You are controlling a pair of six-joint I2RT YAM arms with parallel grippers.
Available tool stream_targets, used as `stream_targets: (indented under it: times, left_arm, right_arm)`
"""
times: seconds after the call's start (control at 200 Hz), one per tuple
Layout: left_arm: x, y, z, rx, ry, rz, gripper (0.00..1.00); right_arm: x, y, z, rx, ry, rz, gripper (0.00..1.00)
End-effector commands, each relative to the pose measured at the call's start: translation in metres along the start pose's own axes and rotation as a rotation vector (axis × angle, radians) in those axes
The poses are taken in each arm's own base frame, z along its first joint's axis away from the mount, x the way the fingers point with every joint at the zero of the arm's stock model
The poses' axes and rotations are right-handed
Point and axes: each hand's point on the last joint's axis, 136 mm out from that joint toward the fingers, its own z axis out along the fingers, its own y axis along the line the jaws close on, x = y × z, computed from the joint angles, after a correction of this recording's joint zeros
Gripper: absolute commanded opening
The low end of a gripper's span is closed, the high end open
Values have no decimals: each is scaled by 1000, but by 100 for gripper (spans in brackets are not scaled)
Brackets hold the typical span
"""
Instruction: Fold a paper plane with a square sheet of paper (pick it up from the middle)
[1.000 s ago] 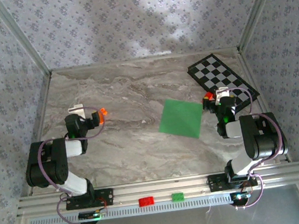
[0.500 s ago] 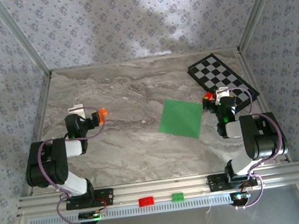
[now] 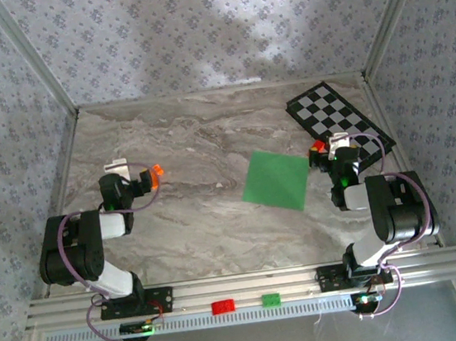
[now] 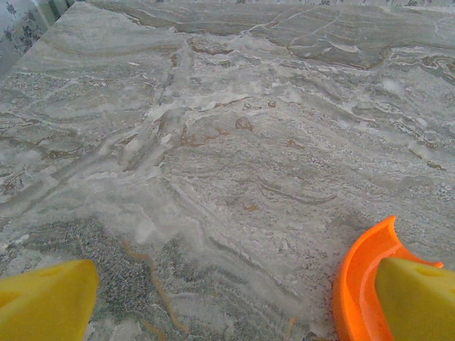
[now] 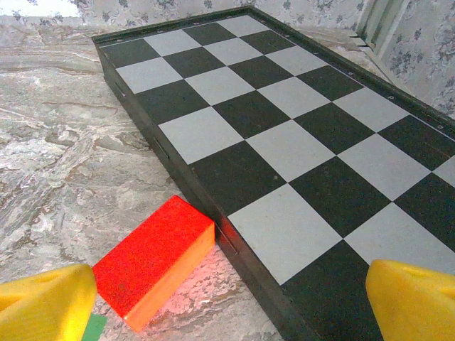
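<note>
Since nothing has shifted over the last second (arms, sheet and clutter all where they were), I read this as the idle start: no pickup begun, no fold made.

Near edge: red brick [image 3: 223, 307] and green brick [image 3: 271, 300] sit on the front rail [image 3: 250, 284], apart from each other. Neither belongs to the job.

Left gripper [image 3: 151, 178]: jaws spread wide, nothing between them. In its wrist view the yellow fingers [image 4: 43, 302] hang over bare marble table [image 4: 227, 142]. An orange curved piece [image 4: 359, 280] sits right against one finger; it's loose, not gripper hardware.

Right gripper [image 3: 324, 149]: also spread wide and empty. Its wrist view looks at a red block [image 5: 153, 259] touching the near edge of the checkered board [image 5: 284, 142].

Square sheet of paper [image 3: 276, 180]: flat on the table, unfolded, turned at an angle, between the two grippers and much nearer the right one. Its far-right corner lies just beside the right gripper. It is clear of the board.

My read for the task: everything is still to do. The first move is to get a gripper over the sheet's middle, and the right arm has the shorter reach. Thin paper lying flat on a hard top gives no edge to pinch there. Expect it to slide or crumple unless the centre is bunched up gently.
</note>
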Motion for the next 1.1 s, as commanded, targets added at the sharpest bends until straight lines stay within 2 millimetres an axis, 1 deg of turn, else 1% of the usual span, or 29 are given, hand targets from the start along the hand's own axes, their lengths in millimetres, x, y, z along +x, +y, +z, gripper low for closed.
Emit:
stream_targets:
  times: [0.0,0.115,0.225,0.275,0.32,0.355,0.36,0.375,0.38,0.405,0.47,0.525,0.58,0.615,0.65,0.655,0.67,0.695,0.72,0.725,0.755,0.775,0.79,0.845,0.905,0.929,0.994,1.039,1.099]
  left_arm:
    - [-11,-3,3,20,-25,14,100]
    - [-11,-2,2,24,-28,5,100]
    - [-12,-6,-1,49,-41,15,100]
    - [-16,-9,-4,62,-54,22,100]
    - [-23,-11,-10,74,-69,24,100]
    - [-25,-10,-16,70,-46,17,100]
    - [-28,-9,-16,69,-50,14,100]
    - [-29,-9,-18,66,-41,8,100]
    - [-29,-8,-19,64,-36,5,100]
    - [-32,-6,-23,61,-21,-7,100]
    - [-41,-7,-32,74,-25,-42,100]
    - [-53,-8,-44,84,-70,-92,100]
    - [-63,-5,-56,74,-103,-168,100]
    - [-71,-1,-64,53,-111,-229,100]
    - [-77,4,-71,31,-105,-304,100]
    - [-75,4,-72,26,-93,-318,100]
    - [-70,6,-75,11,-59,-361,100]
    - [-67,9,-81,-12,-17,-433,100]
    - [-64,12,-89,-38,17,-493,100]
    - [-61,13,-90,-47,28,-501,100]
    - [-61,16,-100,-69,52,-552,100]
    - [-63,15,-106,-61,60,-550,100]
    - [-63,12,-109,-44,67,-540,100]
    - [-61,4,-122,-1,84,-553,100]
    - [-55,-4,-131,41,105,-590,100]
    - [-52,-7,-134,56,119,-607,100]
    - [-44,-18,-140,104,179,-631,100]
    - [-39,-26,-143,141,226,-641,100]
    - [-32,-31,-148,157,274,-652,100]
  right_arm:
    - [-3,2,4,-24,5,13,100]
    - [-7,2,0,-5,-24,-4,100]
    - [-9,5,-5,31,-51,-40,100]
    - [-12,1,-10,49,-73,-30,100]
    - [-18,-2,-14,54,-74,-23,100]
    - [-23,-1,-16,41,-38,-25,100]
    - [-20,0,-16,36,-24,-27,100]
    - [-23,2,-16,22,-4,-29,100]
    - [-28,3,-17,19,-12,-27,100]
    - [-29,4,-19,6,29,-24,100]
    - [-41,1,-25,19,64,14,100]
    - [-49,-2,-32,29,79,75,100]
    - [-58,-2,-38,27,129,181,100]
    - [-63,4,-42,-6,182,254,100]
    - [-60,10,-46,-39,270,319,100]
    - [-58,11,-47,-41,285,330,100]
    - [-61,14,-47,-55,307,363,100]
    - [-57,21,-51,-77,383,421,100]
    - [-52,34,-57,-136,469,487,100]
    - [-53,37,-58,-150,481,500,100]
    - [-55,49,-62,-225,544,531,100]
    - [-62,55,-60,-278,543,531,100]
    - [-62,61,-60,-313,560,537,100]
    - [-48,80,-60,-401,664,650,100]
    - [-45,96,-54,-516,689,769,100]
    - [-45,104,-53,-556,684,801,98]
    - [-36,116,-55,-539,700,769,97]
    - [-31,125,-60,-501,708,674,97]
    - [-23,131,-64,-427,731,570,97]
